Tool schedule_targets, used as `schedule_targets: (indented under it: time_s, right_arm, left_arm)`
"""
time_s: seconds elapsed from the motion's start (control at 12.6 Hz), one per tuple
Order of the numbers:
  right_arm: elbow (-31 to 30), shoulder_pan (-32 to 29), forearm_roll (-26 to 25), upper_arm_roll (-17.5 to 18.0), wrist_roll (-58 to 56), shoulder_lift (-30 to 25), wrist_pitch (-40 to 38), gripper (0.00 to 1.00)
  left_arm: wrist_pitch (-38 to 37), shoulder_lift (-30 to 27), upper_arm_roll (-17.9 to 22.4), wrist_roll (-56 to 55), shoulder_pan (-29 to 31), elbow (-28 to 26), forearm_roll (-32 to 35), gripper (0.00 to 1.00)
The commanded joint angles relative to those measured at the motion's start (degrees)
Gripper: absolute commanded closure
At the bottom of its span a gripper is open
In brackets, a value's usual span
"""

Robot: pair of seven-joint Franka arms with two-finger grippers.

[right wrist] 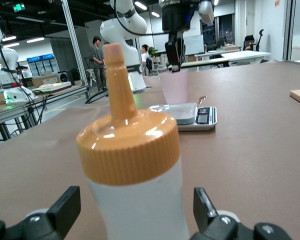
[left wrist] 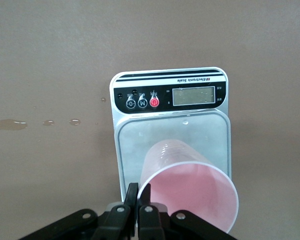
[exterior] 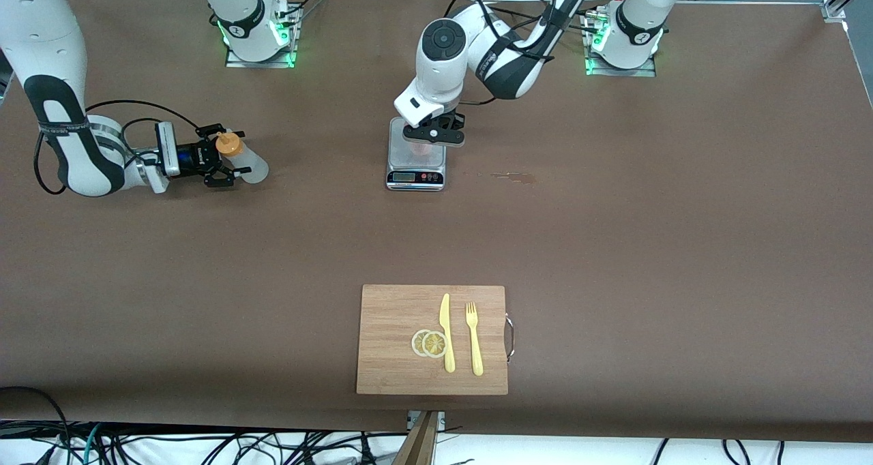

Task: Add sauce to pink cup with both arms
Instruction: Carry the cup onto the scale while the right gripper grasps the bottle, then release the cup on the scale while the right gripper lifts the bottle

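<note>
Landmark: the electronic kitchen scale [exterior: 416, 155] at mid-table.

Left gripper [exterior: 434, 135] hangs over the scale platform, its fingers [left wrist: 138, 199] pinched together on the rim wall of the pink cup [left wrist: 190, 187]. In the right wrist view the cup [right wrist: 174, 86] hangs just above the platform with a gap under its base; mouth up, slightly tilted. Cup looks empty, no sauce visible in it.

Right gripper [exterior: 219, 159] sits low, well away from the scale toward the right arm's end of the table. Its fingers [right wrist: 65, 207] stand spread wide on either side of the squeeze bottle [exterior: 244, 158], a clear gap on each side, so nothing is gripped. The bottle stands between them, upright in the right wrist view, orange nozzle cap [right wrist: 127, 145] on top.

Key relation: the bottle's long axis is vertical and lies between the open fingers, so closing should take it across the body. From the bottle, the scale and held cup lie toward table centre. Right arm is the nearer one to the bottle; left arm is occupied with the cup.

Judgement: grasp of the bottle not yet made; pouring not begun.

A small wet smear [exterior: 511, 176] marks the cloth beside the scale.
</note>
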Motion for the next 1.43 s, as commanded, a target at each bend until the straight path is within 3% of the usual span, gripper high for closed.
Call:
schedule_targets:
  time_s: [0.0,0.16,0.24,0.32,0.4,0.48,0.72,0.96,1.35]
  right_arm:
    - [0.6,1.4,2.7,0.1,-5.8,2.0,-1.5,0.00]
    - [0.6,1.5,3.5,1.3,-5.8,2.3,-2.2,0.00]
    - [0.5,1.6,3.8,1.3,-6.0,2.4,-2.6,0.00]
    - [0.5,1.8,3.8,1.4,-5.9,2.4,-2.7,0.01]
    - [0.6,1.8,3.8,1.5,-6.0,2.4,-2.7,0.05]
    - [0.6,1.8,3.8,1.5,-6.0,2.3,-2.8,0.14]
    - [0.7,1.9,3.8,1.6,-5.9,2.3,-3.2,0.45]
    - [2.0,2.6,3.5,1.6,-5.1,2.0,-4.1,0.73]
    - [4.3,10.9,2.7,-0.6,5.4,-6.3,-1.1,0.75]
  left_arm:
    - [1.1,2.1,0.9,-0.9,-1.1,1.6,-1.3,1.00]
    - [1.2,2.7,1.0,-1.1,-1.8,1.6,-1.3,1.00]
    - [1.2,2.7,1.0,-1.2,-1.8,1.6,-1.4,0.77]
    - [1.2,2.4,1.0,-1.1,-1.6,1.6,-1.5,0.60]
    - [0.9,2.0,1.1,-0.9,-1.3,2.1,-1.5,0.10]
    - [-0.1,0.9,1.2,-1.1,-0.9,2.7,-1.6,0.00]
    - [-8.9,-3.4,1.7,0.0,2.8,4.5,-4.7,0.00]
    - [-21.7,-5.9,1.9,1.7,8.1,11.9,-4.0,0.00]
    - [-32.8,-13.4,4.3,11.3,23.5,14.7,-2.7,0.00]
